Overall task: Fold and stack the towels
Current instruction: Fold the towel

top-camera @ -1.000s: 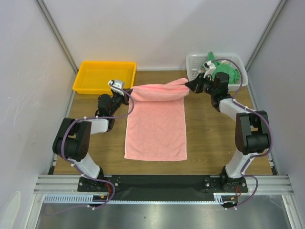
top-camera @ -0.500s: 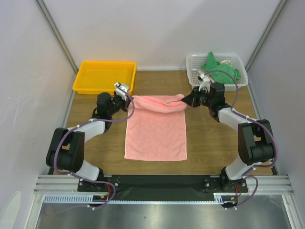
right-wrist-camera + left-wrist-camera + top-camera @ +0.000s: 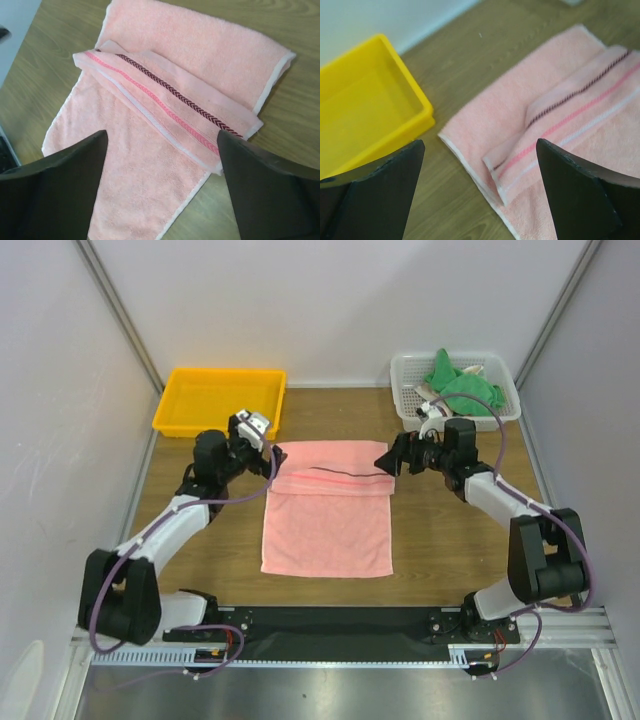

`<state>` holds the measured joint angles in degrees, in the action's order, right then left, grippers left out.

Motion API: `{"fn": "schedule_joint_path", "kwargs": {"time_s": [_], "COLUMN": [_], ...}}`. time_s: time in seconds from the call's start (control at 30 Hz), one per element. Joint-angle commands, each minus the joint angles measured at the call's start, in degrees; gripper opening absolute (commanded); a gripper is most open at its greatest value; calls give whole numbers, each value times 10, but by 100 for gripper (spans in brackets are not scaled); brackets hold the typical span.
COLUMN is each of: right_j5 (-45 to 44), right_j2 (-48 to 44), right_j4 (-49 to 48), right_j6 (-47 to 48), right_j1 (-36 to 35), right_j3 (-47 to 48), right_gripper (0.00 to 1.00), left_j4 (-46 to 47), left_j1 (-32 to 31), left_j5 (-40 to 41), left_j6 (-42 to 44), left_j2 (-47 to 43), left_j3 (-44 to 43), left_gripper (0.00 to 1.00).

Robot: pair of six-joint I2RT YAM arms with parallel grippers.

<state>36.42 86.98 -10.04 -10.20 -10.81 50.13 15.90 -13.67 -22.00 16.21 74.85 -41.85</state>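
A salmon-pink towel (image 3: pixel 325 530) lies flat on the wooden table, its far end turned over into a narrow striped flap (image 3: pixel 330 480). My left gripper (image 3: pixel 266 452) hovers at the flap's left end, jaws wide open and empty; in the left wrist view the flap's corner (image 3: pixel 505 172) lies free between the fingers (image 3: pixel 375 195). At the flap's right end my right gripper (image 3: pixel 384 462) is open too, and in its wrist view the towel (image 3: pixel 165 90) lies loose below the gripper (image 3: pixel 160 195). Green towels (image 3: pixel 460 390) sit bunched in the white basket.
A yellow tray (image 3: pixel 215 400) stands at the back left, close behind the left gripper, and shows in the left wrist view (image 3: pixel 365 100). The white lattice basket (image 3: pixel 505 405) stands at the back right behind the right arm. Grey walls enclose the table.
Both grippers carried the towel's far edge down and toward me, laid it on the towel as a flap, then opened and let go.
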Motion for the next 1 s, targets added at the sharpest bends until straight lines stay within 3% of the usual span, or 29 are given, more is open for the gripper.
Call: {"fn": "schedule_joint_path", "kwargs": {"time_s": [0.0, 0.13, 0.23, 0.3, 0.4, 0.67, 0.97], "right_j5": [20, -70, -126, -152, -196, -254, -239], "right_j2": [-46, -64, -51, -43, -31, 42, 111], "right_j4": [23, 43, 98, 123, 124, 118, 86], "right_j6": [5, -50, -105, -148, -186, -236, -239], "right_j1": [-6, -10, -11, -11, -16, -20, -22], "right_j3": [9, 22, 40, 40, 26, 27, 53], "right_gripper": [99, 100, 100, 99, 97, 79, 59], "left_j4": [2, -13, -152, -219, -234, -240, -225], "left_j1": [-5, -10, -18, -33, -76, -87, -97], "left_j5": [47, 142, 192, 244, 323, 379, 399], "left_j6": [-46, -226, -356, -383, -412, -491, -517], "left_j2": [-72, -68, -18, 3, 34, 124, 205], "left_j3": [-55, -89, -160, -164, -153, -182, -204], "left_gripper": [100, 100, 100, 100, 100, 96, 89]}}
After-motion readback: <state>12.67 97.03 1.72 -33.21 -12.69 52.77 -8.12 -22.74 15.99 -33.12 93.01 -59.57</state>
